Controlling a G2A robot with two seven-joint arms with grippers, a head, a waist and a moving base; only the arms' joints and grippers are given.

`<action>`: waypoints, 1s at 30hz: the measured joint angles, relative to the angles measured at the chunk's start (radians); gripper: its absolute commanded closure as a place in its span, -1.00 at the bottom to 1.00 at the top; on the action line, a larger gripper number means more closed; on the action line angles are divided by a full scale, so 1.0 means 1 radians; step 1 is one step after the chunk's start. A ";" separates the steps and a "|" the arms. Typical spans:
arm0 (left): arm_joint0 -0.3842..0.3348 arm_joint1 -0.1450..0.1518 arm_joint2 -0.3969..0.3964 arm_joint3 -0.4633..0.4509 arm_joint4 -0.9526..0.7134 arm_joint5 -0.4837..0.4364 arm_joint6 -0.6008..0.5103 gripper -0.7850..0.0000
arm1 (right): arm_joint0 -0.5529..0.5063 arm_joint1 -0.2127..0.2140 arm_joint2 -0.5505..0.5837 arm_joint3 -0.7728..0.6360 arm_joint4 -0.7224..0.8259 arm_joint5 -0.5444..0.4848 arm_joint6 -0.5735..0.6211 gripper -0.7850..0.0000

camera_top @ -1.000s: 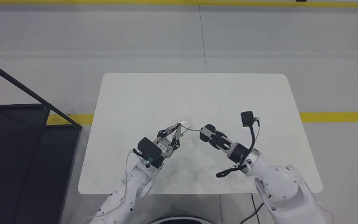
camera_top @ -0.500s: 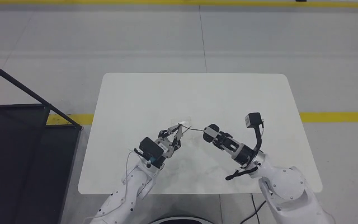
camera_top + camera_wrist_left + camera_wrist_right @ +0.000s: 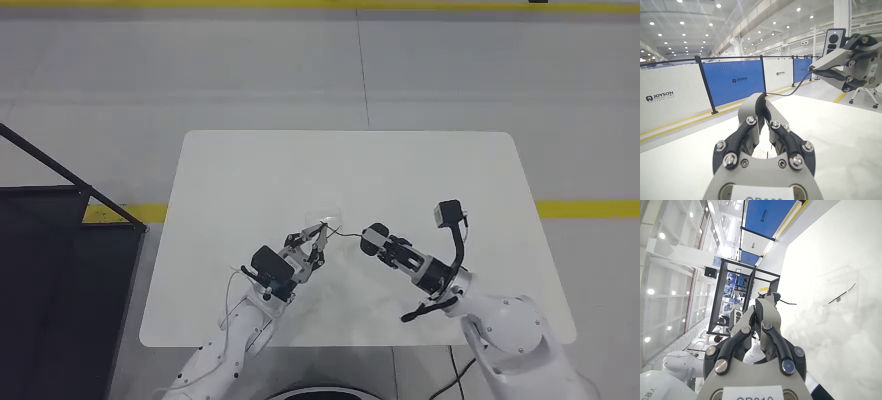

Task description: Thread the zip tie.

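Since half a second ago the right gripper (image 3: 367, 236) has come back a little toward the left gripper (image 3: 319, 230), and its wrist camera came with it; the left arm has almost not moved. Between the two grippers the zip tie (image 3: 789, 94) is held above the table (image 3: 420, 170) as a thin black strand, sagging in a shallow curve. The jaws of the left gripper are pressed together on one end of the tie; the jaws of the right gripper pinch the other end at their very tips. In the top view the tie is a fine dark line; the left wrist view gives its whole curve and both grips, and also a short piece of strand under the left pads. In the right wrist view a short free end sticks out past the left gripper. That view makes plain what the top view hardly gives: a clear box (image 3: 829, 285) stands on the table beyond the grippers, with a second black strip (image 3: 840, 295) lying inside; from above the box is a faint outline near the gripper tips.
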State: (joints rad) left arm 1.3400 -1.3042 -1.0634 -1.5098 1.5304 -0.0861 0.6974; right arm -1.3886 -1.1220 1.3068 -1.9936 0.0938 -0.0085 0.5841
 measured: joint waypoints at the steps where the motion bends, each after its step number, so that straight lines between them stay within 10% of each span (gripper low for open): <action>1: 0.000 0.000 -0.001 0.000 0.000 -0.001 0.001 1.00 | 0.004 -0.001 -0.005 0.000 -0.001 0.003 -0.006 1.00; 27: 0.010 -0.003 -0.009 -0.007 0.007 -0.030 0.004 1.00 | 0.023 -0.008 -0.046 0.001 -0.063 0.041 -0.044 1.00; 28: 0.010 -0.003 -0.011 -0.007 0.003 -0.033 0.005 1.00 | 0.024 -0.008 -0.046 0.000 -0.064 0.047 -0.048 0.68; 29: 0.011 -0.003 -0.013 -0.008 0.000 -0.035 0.006 1.00 | 0.023 -0.008 -0.046 -0.001 -0.062 0.053 -0.052 -0.59; 30: 0.011 -0.003 -0.015 -0.008 -0.004 -0.037 0.006 1.00 | 0.023 -0.009 -0.046 -0.002 -0.060 0.057 -0.056 -1.00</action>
State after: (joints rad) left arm 1.3508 -1.3073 -1.0781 -1.5182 1.5264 -0.1228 0.7035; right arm -1.3651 -1.1308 1.2613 -1.9958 0.0340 0.0489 0.5284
